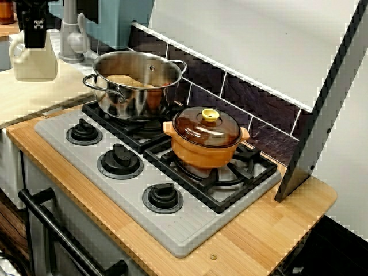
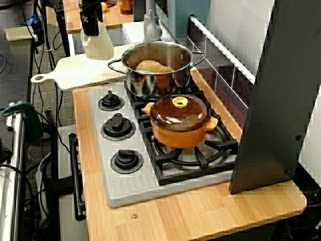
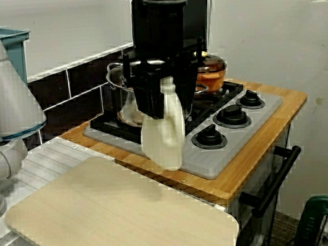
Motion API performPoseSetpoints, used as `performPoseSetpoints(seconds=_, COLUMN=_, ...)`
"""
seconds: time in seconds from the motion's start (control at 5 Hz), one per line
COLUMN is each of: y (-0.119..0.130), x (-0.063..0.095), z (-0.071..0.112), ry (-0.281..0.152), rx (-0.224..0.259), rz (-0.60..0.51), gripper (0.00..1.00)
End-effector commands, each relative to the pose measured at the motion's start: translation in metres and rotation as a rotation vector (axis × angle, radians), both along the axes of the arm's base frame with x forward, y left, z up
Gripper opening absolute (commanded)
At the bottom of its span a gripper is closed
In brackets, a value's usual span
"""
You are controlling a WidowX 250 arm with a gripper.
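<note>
My black gripper [image 3: 161, 98] is shut on the neck of a white plastic bottle [image 3: 163, 135], which hangs upright. In the view from the board's end the bottle's base is low over the far edge of a pale cutting board [image 3: 119, 215]; I cannot tell whether it touches. From the stove's front, the gripper [image 1: 34, 31] and bottle [image 1: 33, 60] are at the far left, left of a steel pot [image 1: 138, 86]. The high side view shows the gripper [image 2: 92, 22], the bottle [image 2: 98, 45] and the board [image 2: 75, 75].
The steel pot [image 2: 158, 70] holds pale food pieces on the back burner. An orange pot with a brown glass lid [image 1: 207, 138] sits on the front burner. Three black knobs [image 1: 119, 161] line the stove's front. A grey panel [image 2: 276, 100] leans at the right, and an oven handle [image 3: 271, 183] sticks out below.
</note>
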State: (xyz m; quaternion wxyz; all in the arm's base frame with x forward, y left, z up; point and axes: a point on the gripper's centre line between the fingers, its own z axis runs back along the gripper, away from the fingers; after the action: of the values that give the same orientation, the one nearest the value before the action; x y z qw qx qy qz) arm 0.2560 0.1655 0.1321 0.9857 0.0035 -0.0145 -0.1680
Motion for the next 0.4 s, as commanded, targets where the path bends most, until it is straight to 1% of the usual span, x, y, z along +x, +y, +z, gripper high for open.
performPoseSetpoints(seconds=0.0, y=-0.013, x=0.006, z=0.038, ry=-0.046, rx=-0.009, rz=-0.023, gripper=0.00)
performPoseSetpoints(seconds=0.2, y=-0.023, x=0.004, z=0.050, ry=-0.051, rx=-0.029, rz=-0.028, gripper=0.00)
